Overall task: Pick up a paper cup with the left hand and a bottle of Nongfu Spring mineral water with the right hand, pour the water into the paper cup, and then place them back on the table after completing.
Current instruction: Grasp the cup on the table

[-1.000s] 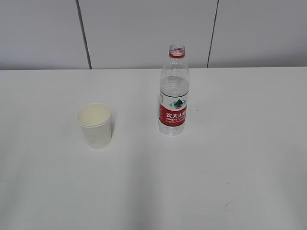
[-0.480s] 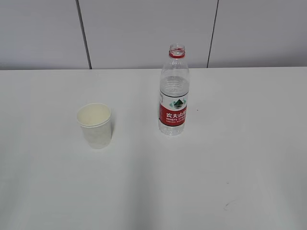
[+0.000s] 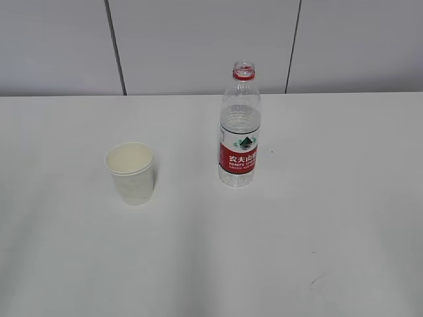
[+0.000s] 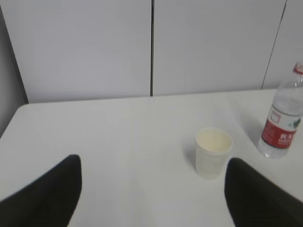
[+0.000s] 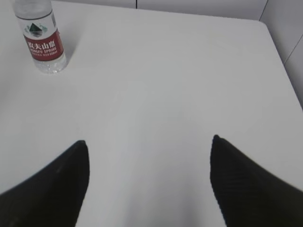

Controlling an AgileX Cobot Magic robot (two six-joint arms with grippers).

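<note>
A white paper cup (image 3: 131,172) stands upright on the white table (image 3: 317,218), left of centre. To its right stands the uncapped Nongfu Spring bottle (image 3: 239,135) with a red label, clear water inside. Neither arm shows in the exterior view. In the left wrist view my left gripper (image 4: 154,161) is open and empty, with the paper cup (image 4: 212,151) ahead, close to its right finger, and the bottle (image 4: 282,124) at the far right. In the right wrist view my right gripper (image 5: 149,142) is open and empty, and the bottle (image 5: 42,40) stands far ahead at the upper left.
A grey panelled wall (image 3: 198,46) runs behind the table's far edge. The table's right edge (image 5: 284,66) shows in the right wrist view and its left corner (image 4: 19,111) in the left wrist view. A small dark speck (image 3: 314,284) marks the tabletop near the front right.
</note>
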